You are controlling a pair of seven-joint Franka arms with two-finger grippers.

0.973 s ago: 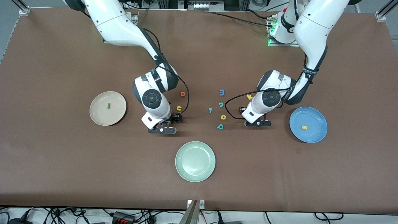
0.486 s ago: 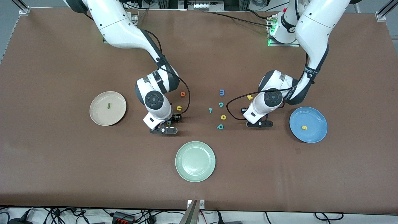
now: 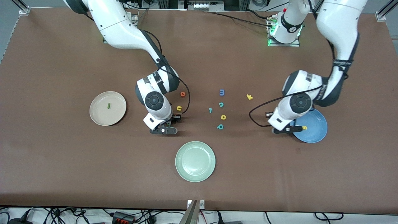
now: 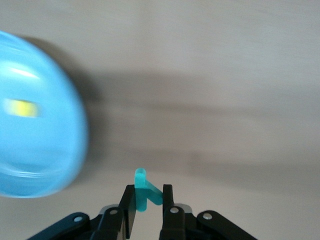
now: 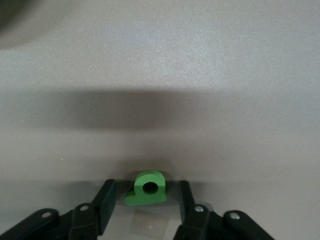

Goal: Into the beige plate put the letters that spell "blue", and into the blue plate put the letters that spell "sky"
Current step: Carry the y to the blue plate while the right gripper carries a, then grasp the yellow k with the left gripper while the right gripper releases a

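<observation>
Beige plate holds l, blue plate s

Both arms have glossy white shells with dark grey round joint caps and black bands near the wrists. A thin black cable loops from each wrist. Each gripper, left gripper and right gripper, is black with silver screws.

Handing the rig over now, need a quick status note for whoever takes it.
Left hand: shut on y, over the table at the blue plate's rim.
Right hand: open, down at the table, straddling b.
Done: s in blue plate, l in beige plate.
Left: drop y, fetch k; grip b, then u and e, into beige.
</observation>
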